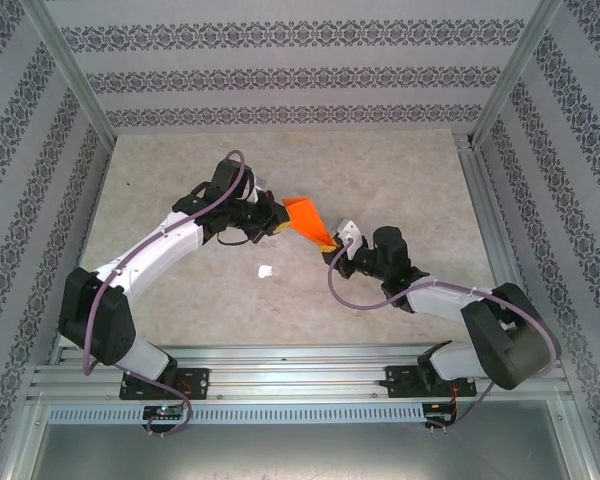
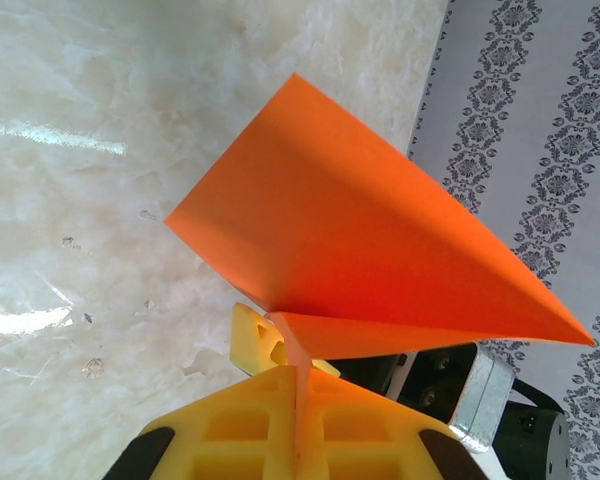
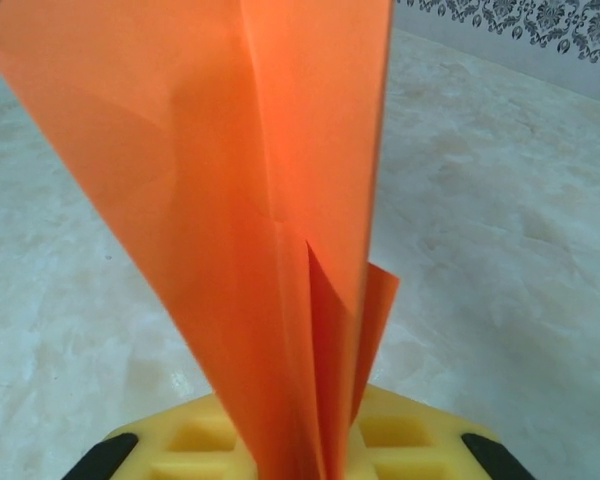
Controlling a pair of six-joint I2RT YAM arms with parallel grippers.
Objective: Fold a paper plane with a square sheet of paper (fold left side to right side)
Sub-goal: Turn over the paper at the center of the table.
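Surface: pale beige marble-pattern tabletop (image 1: 180, 180). Grey floral-striped wallpaper walls (image 1: 280, 75) on three sides.
Edges: aluminium frame posts (image 1: 75, 70) at corners; open tabletop beyond both arms; small white glare spot near centre.
Item: bright orange folded paper plane (image 1: 305, 217), pointed dart, raised off table between arms.
Left gripper (image 2: 298, 375): yellow fingers pressed together on wide end's fold.
Right gripper (image 3: 310, 445): closing on narrow end.

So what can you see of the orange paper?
The orange paper is thin, bright and plain, folded into a pointed wedge with creased layers. It is held up over the pale table, on a slant. The left gripper is shut on its wider end; its narrow end sits between the fingers of the right gripper.
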